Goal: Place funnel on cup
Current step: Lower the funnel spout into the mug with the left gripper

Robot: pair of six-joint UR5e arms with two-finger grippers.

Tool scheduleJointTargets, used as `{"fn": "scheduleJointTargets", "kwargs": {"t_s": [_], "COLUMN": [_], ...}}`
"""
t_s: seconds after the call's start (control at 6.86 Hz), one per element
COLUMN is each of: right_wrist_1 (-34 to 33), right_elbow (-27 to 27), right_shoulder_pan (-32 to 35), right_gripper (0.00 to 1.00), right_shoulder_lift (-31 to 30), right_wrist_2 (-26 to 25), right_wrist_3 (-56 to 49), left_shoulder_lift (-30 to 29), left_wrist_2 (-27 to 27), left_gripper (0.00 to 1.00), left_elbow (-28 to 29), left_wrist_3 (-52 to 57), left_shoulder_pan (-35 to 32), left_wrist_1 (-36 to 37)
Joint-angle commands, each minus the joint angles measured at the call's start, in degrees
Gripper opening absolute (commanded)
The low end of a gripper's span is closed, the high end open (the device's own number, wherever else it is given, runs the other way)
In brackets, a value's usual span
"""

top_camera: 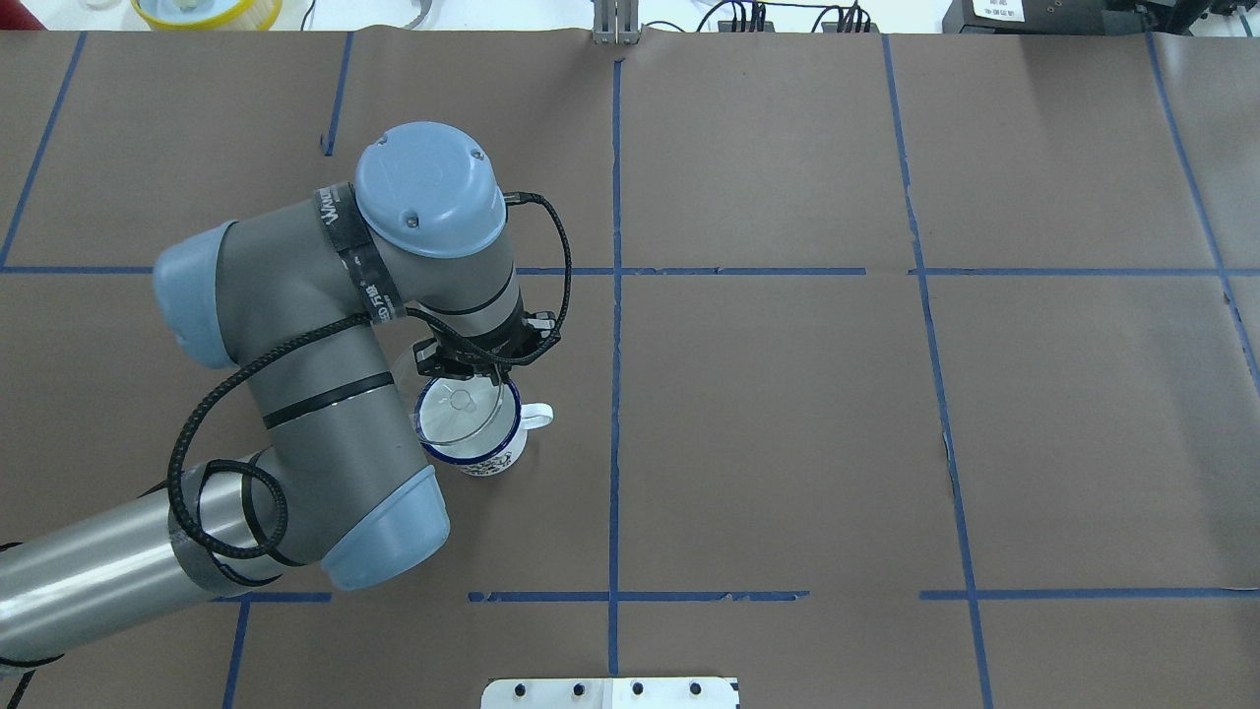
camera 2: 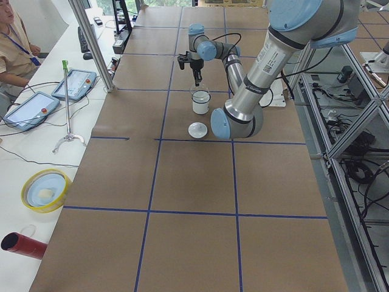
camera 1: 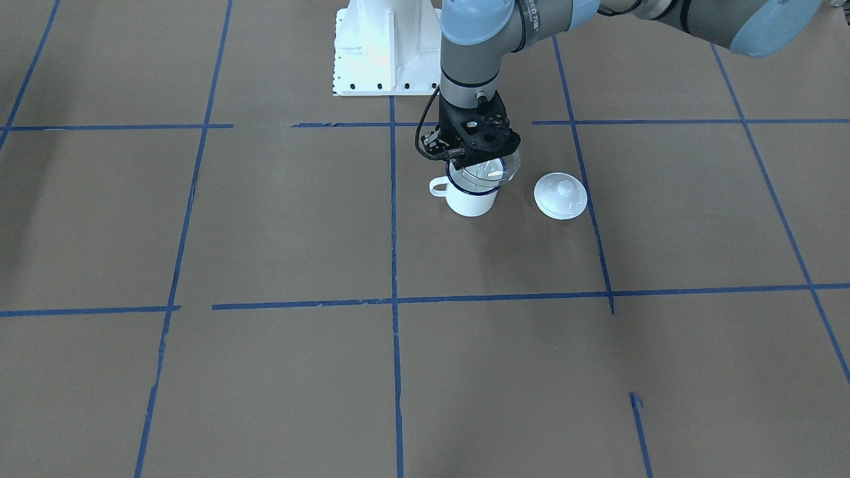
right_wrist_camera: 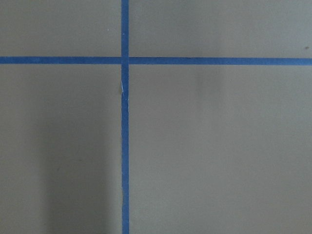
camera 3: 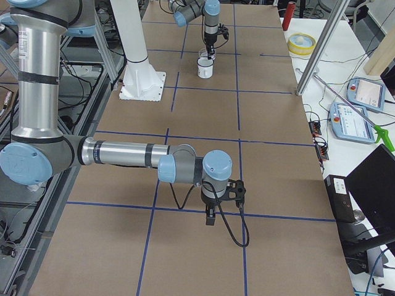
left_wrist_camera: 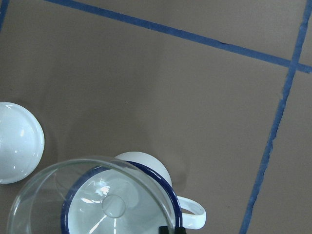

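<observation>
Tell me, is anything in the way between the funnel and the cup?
Nothing I can see. The left gripper holds the funnel above the open cup. The lid lies beside the cup on the table, not on it.

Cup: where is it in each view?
Front-facing: cup upper centre.
Overhead: cup left of centre.
Exterior left: cup top centre.
Exterior right: cup top centre.
Left wrist: cup bottom edge.
Right wrist: absent.
Landmark: left gripper directly above it, white lid beside.
</observation>
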Motion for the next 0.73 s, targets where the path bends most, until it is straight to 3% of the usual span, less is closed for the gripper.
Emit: {"fn": "scheduleJointTargets", "kwargs": {"t_s": [0.0, 0.29, 0.44, 0.58], "right_wrist_1": [0.0, 0.0, 0.0, 0.0], "right_elbow": [0.0, 0.0, 0.0, 0.0], "right_shoulder_pan": [0.0, 0.0, 0.0, 0.0], "right_gripper": [1.00, 1.00, 1.00, 1.00], "right_shoulder_lift": [0.0, 0.0, 0.0, 0.0], "right_wrist_2": [0.0, 0.0, 0.0, 0.0], "right_wrist_3": [0.0, 0.0, 0.0, 0.0], "left_shoulder_lift": [0.0, -0.1, 0.0, 0.2], "left_wrist_2": [0.0, 0.0, 0.0, 0.0], "left_gripper": [0.00, 0.00, 0.47, 0.99], "left_elbow": [2.9, 3.3, 3.3, 3.2], "left_wrist_3": [0.1, 0.1, 0.4, 1.4], "left_shoulder_pan": [0.3, 0.3, 0.3, 0.3], "left_wrist_1": [-2.7, -3.0, -3.0, -3.1]}}
